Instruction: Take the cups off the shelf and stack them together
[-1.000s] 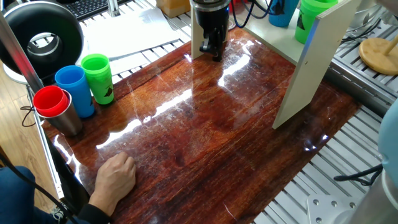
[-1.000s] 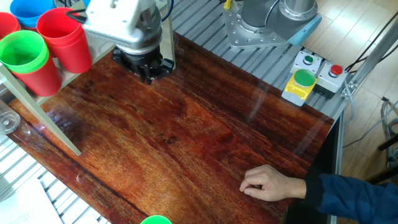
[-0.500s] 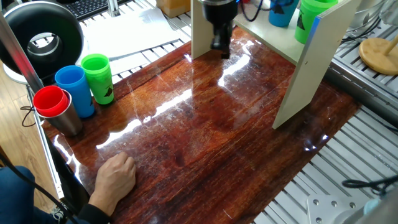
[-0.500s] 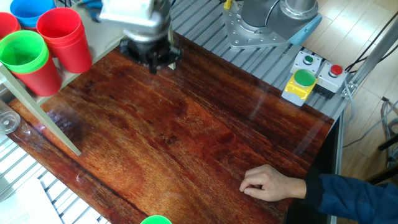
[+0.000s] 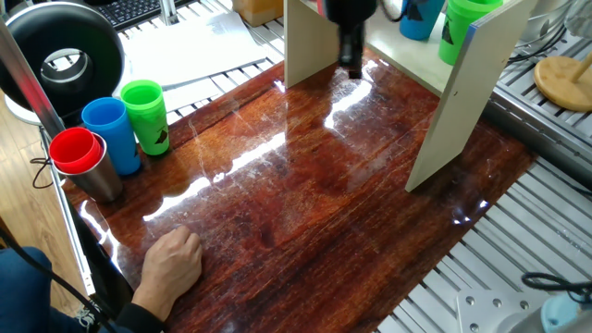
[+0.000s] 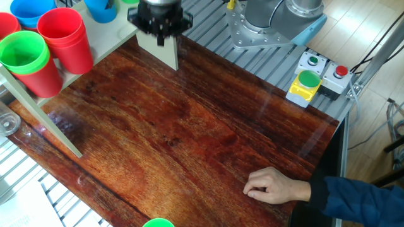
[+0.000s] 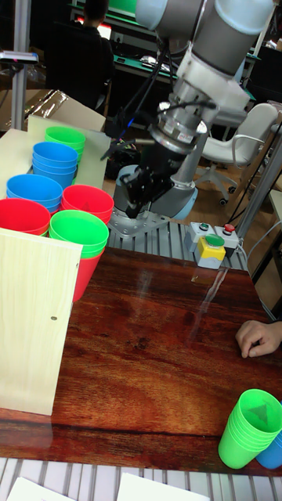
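The cream shelf (image 5: 472,102) stands at the back of the table, and its top (image 7: 16,153) carries several cups: green (image 7: 78,228), red (image 7: 86,202) and blue (image 7: 35,190) ones, partly nested in short stacks. More cups stand off the shelf near the table corner: a green stack (image 5: 145,113), a blue one (image 5: 111,134) and a red one (image 5: 76,151) set in a grey metal tumbler. My gripper (image 5: 351,61) hangs above the table by the shelf's side panel (image 6: 158,47). It is closed and holds nothing.
A person's hand (image 5: 172,259) rests on the wooden table (image 5: 305,203) near its front edge. A yellow button box (image 6: 308,81) sits by the robot base. A black round device (image 5: 60,55) stands behind the loose cups.
My gripper has risen and moved along the shelf's side panel toward the shelf top. The cups and the hand have stayed put.
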Controlling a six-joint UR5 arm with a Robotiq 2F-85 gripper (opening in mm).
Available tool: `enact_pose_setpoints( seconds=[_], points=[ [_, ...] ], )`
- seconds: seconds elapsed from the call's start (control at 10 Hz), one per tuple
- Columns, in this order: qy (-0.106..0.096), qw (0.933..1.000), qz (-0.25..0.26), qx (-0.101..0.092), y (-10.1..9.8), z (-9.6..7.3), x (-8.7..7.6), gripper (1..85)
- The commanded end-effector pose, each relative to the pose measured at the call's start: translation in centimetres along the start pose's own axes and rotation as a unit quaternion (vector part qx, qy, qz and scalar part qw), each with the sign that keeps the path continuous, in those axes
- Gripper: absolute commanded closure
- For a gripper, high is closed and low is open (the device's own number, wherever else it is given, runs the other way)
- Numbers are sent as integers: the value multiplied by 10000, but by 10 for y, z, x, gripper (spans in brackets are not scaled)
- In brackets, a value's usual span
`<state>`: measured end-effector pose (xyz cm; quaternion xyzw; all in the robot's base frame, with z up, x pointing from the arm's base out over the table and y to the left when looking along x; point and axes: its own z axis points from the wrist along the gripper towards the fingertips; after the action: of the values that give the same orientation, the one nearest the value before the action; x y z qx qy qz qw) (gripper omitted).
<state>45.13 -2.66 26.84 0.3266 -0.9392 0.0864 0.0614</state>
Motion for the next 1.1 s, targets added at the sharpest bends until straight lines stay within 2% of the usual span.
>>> enact_pose_setpoints(
  seconds=[0.0,0.1,0.2,0.3,0.4,0.5,0.7,0.8,0.9,1.0],
  points=[
    [-78,9997,-242,-16,7,-9,9,840],
    [-65,9992,-383,-106,12,-9,10,840],
    [-54,9984,-544,-115,13,-9,11,840],
    [-242,9970,-682,-285,22,-9,2,840],
    [-530,9927,-904,-590,39,-12,-12,840],
    [-734,9873,-1197,-741,49,-14,-20,840],
    [-952,9894,-1037,-347,29,-14,-34,840],
    [-973,9915,-798,-333,28,-14,-36,840],
    [-781,9932,-856,-99,15,-12,-27,840],
    [-549,9927,-1073,-11,10,-10,-15,840]
  ],
)
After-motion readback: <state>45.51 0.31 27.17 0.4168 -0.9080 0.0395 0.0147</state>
